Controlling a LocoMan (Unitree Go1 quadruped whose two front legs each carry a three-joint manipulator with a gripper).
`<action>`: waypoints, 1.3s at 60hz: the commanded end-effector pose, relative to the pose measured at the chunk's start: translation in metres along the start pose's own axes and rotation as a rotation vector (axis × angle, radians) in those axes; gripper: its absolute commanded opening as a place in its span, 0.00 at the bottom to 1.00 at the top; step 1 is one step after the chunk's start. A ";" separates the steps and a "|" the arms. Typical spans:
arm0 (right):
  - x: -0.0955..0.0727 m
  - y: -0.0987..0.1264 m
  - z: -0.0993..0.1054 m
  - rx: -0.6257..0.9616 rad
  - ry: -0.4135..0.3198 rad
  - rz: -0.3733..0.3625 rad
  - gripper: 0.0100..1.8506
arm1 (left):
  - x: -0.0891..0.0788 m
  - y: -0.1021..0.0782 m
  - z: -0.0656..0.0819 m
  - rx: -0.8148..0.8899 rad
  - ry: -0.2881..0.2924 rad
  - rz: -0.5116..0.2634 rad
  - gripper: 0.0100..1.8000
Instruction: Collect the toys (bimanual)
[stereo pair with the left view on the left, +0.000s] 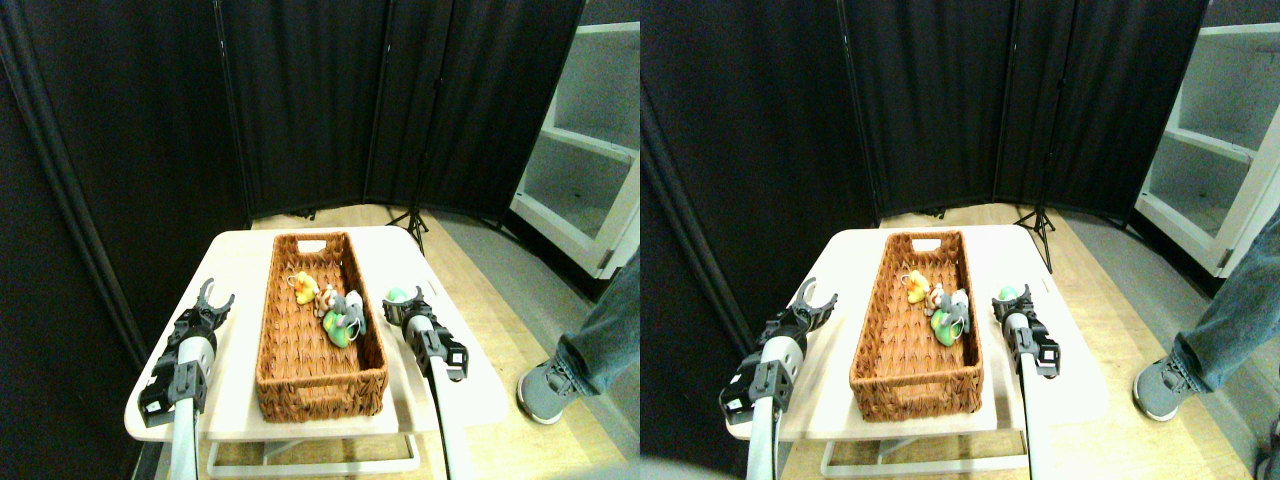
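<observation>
Toys, four in one basket (300, 375), left pincer (213, 297) spread open, right pincer (400, 305) gripping fifth green toy (397, 295)

Toy (397, 295) at right gripper (405, 304) mostly hidden, jaw state unclear. Toys in basket (300, 385) overlap, kinds unclear. Person (590, 355) cut off at edge.
</observation>
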 end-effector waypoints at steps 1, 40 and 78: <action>0.008 0.001 0.005 -0.044 -0.019 0.009 0.36 | 0.002 -0.009 -0.001 -0.014 -0.005 -0.048 0.18; 0.003 0.005 0.012 0.065 -0.066 0.028 0.13 | 0.009 -0.018 -0.006 -0.036 -0.004 -0.069 0.18; -0.048 0.063 0.004 -0.034 -0.042 0.238 0.09 | 0.006 -0.025 -0.006 -0.036 -0.013 -0.111 0.17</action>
